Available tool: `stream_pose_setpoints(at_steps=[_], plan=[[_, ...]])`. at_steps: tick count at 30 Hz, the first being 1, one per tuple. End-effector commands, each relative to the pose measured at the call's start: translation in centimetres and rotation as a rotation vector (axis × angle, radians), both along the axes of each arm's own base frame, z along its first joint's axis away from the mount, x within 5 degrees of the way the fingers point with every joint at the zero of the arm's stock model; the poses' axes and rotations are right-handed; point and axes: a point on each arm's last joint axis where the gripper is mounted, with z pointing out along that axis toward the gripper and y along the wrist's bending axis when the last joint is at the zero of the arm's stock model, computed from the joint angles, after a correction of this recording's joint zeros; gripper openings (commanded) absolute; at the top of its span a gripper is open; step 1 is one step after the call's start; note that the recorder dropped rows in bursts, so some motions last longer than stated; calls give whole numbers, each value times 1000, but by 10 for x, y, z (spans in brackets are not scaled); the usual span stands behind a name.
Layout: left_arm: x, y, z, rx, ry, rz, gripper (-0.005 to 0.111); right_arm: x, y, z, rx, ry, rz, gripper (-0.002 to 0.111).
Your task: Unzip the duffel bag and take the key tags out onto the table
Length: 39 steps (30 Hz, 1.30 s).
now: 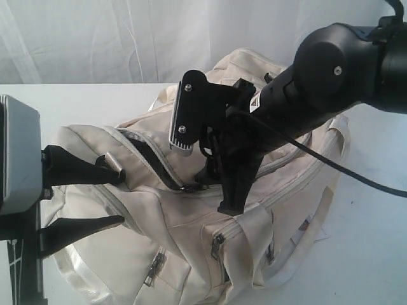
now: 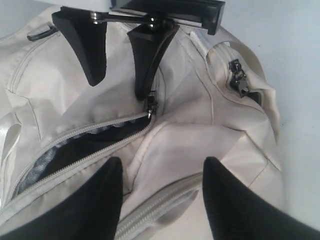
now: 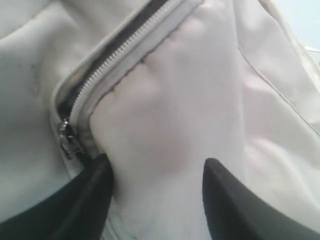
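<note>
on the white table [image 1: 375,254], the duffel bag [image 1: 152,216] sits partly unzipped. right gripper [image 1: 210,159] spread beside the zipper pull [image 1: 189,187], left gripper [image 1: 105,198] spread too; next, probably pinch the pull.

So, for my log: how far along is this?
Done: the duffel bag's top zipper is partly open, dark lining showing. In hand: the open right gripper sits at the zipper slider; left gripper hovers open. Left: finish unzipping, take out the key tags, none visible.
</note>
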Motion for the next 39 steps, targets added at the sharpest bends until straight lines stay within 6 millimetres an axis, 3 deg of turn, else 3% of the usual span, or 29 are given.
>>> stream_pose_setpoints(at_steps=[1,8,15,21,29,39], plan=[[-1,-1,2,-29,23,-5,53,-6,-5,12,30,-20,-7,48],[-1,-2,2,-29,17,-8,53,-23,-17,17,-60,67,74,42],[-1,-2,3,-48,24,-10,53,-29,-13,17,-28,112,119,41],[-2,-3,4,-45,14,-20,53,-27,-8,10,-22,154,114,33],[-3,-3,4,-42,10,-37,53,-27,12,-11,-73,113,190,32],[-3,-3,4,-41,7,-39,53,-17,11,-22,-163,36,203,32]])
